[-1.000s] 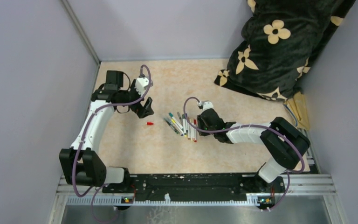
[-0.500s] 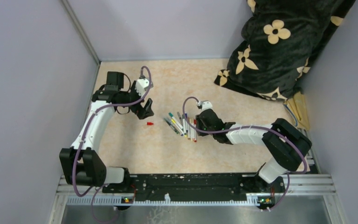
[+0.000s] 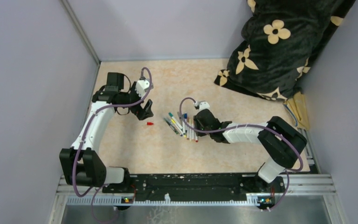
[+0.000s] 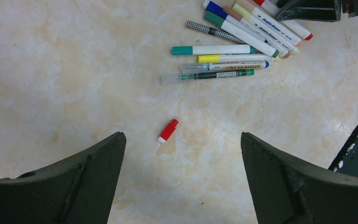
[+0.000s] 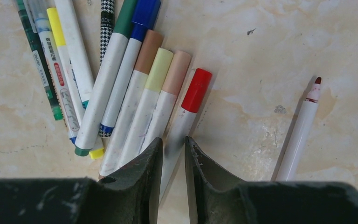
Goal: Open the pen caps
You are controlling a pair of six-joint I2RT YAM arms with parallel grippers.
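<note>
Several pens (image 3: pixel 182 126) lie in a loose pile mid-table, most with their pen caps on. My right gripper (image 5: pixel 173 145) is part open around the white barrel of the red-capped pen (image 5: pixel 181 125), at the right edge of the pile; its red cap (image 5: pixel 196 90) points away from the jaws. An uncapped pen (image 5: pixel 300 135) with a dark red tip lies alone to the right. A loose red cap (image 4: pixel 168 130) rests on the table left of the pile. My left gripper (image 4: pixel 182 140) hangs wide open above that cap, with nothing between its fingers.
A black blanket with cream flowers (image 3: pixel 279 46) fills the back right corner. Grey walls close in the left side and the back. The black base rail (image 3: pixel 191 182) runs along the near edge. My right gripper's tip (image 4: pixel 312 9) shows at the top of the left wrist view.
My right gripper has slid a little to the left along the pile, not yet shut on the pen. The left arm has hardly moved.
</note>
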